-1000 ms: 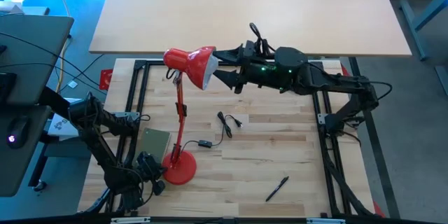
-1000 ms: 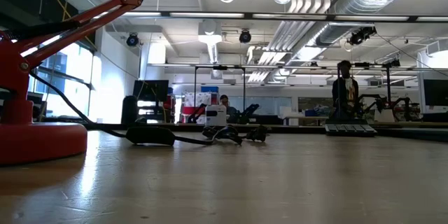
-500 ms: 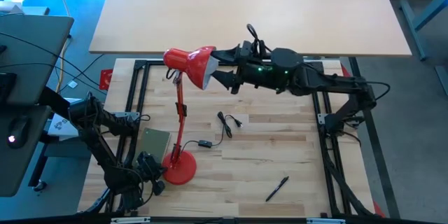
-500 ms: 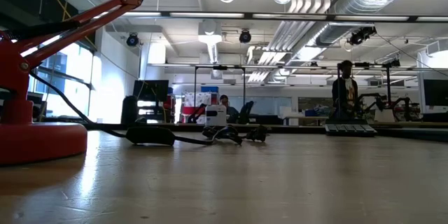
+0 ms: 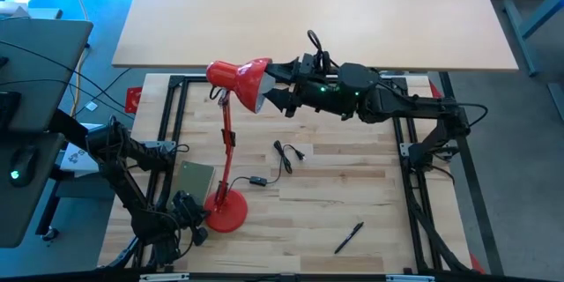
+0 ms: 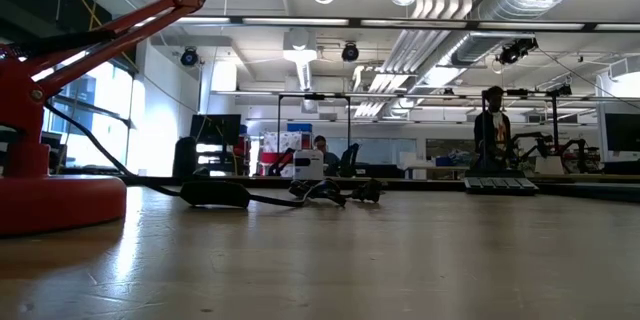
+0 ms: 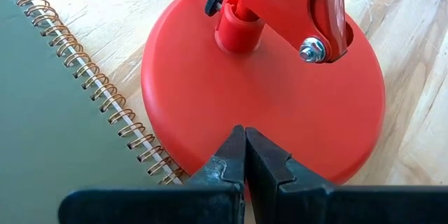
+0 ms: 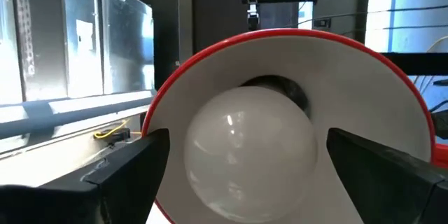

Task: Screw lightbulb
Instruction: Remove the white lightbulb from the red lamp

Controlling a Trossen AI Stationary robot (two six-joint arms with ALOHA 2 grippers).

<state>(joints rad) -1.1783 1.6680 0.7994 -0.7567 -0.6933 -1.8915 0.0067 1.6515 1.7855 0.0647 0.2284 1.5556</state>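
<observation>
The right gripper (image 5: 275, 87) has crept toward nine o'clock over the last second and now has its spread fingers at the mouth of the red lamp shade (image 5: 240, 81). From the right wrist view, the lightbulb (image 8: 250, 148) sits inside the shade's white bowl, dead ahead, between the two dark fingers (image 8: 122, 170), which stand wide apart and touch nothing. That reads as an approach to grasp the bulb for turning; no twisting can start yet.

Down at seven o'clock on the table, the left gripper (image 7: 245, 155) is clenched tight, empty, its tips over the lamp base (image 7: 266, 91), beside a spiral notebook (image 7: 49, 126).

Hidden: the bulb's threaded end and socket, so how far it is seated cannot be told. From above, the shade hides most of the bulb.
</observation>
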